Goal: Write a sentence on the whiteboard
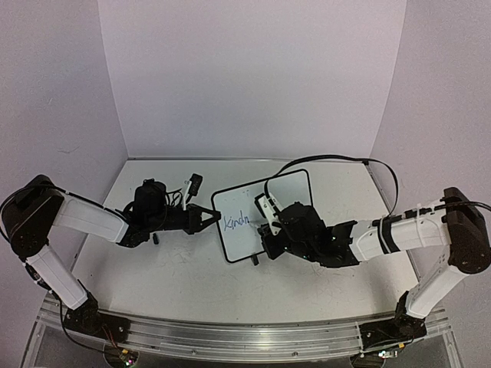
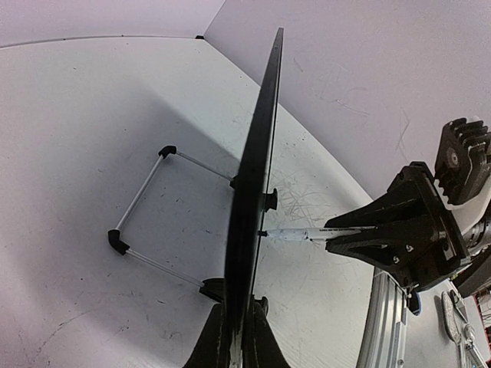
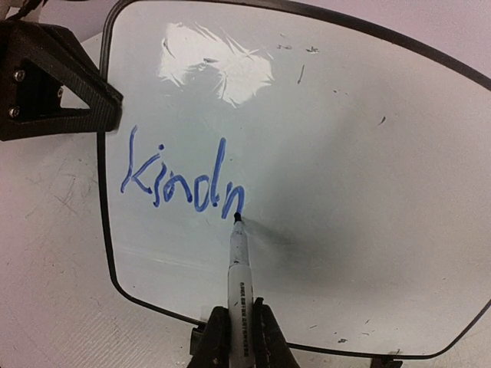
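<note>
At six o'clock in the right wrist view, the right gripper (image 3: 238, 333) pinches a slim white marker (image 3: 238, 264). The print on its barrel is too small to read. Its dark tip touches the glossy whiteboard (image 3: 345, 153), which stands on the scuffed tabletop (image 3: 54, 253) between both arms. The sentence (image 3: 180, 180), in blue, reads only "Kindn". The board's thin black frame is rounded, and its four o'clock corner is cut off. The left gripper (image 2: 239, 337), matte black, clamps the board's nine o'clock edge. A wire stand (image 2: 142, 195) props it behind.
</note>
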